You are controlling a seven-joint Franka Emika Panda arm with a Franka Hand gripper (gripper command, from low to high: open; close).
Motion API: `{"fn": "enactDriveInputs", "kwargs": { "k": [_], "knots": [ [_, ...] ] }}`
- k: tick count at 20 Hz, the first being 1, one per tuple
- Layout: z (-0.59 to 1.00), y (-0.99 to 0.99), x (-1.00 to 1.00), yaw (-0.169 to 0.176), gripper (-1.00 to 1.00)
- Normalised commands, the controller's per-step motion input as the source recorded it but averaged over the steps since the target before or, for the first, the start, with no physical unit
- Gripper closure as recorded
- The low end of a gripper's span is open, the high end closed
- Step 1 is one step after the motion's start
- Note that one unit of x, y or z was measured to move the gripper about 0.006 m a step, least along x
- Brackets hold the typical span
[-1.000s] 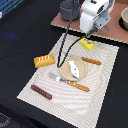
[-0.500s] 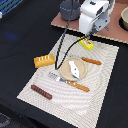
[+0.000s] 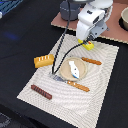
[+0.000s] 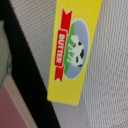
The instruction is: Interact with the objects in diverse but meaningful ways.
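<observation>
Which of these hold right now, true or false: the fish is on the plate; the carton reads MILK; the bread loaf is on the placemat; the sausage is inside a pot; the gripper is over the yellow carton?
1. The fish lies on the plate: true.
2. The carton reads MILK: false, its red banner reads BUTTER.
3. The bread loaf lies on the placemat: true.
4. The sausage is inside a pot: false, it lies on the placemat near a corner.
5. The gripper is over the carton: true.
</observation>
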Motion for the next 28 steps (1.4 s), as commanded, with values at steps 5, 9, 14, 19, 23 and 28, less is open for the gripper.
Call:
{"fn": "enactDriveInputs", "kwargs": {
  "k": [5,9,14,19,23,28],
  "knots": [
    [-0.29,-0.03,-0.04,-0.025,-1.0],
    [-0.38,0.0,-0.03,0.0,-1.0],
    [-0.37,0.0,-0.07,0.0,-1.0],
    [-0.36,0.0,-0.12,0.0,1.0],
    [-0.37,0.0,-0.13,0.0,1.0],
    [-0.33,0.0,-0.11,0.0,1.0]
  ]
}}
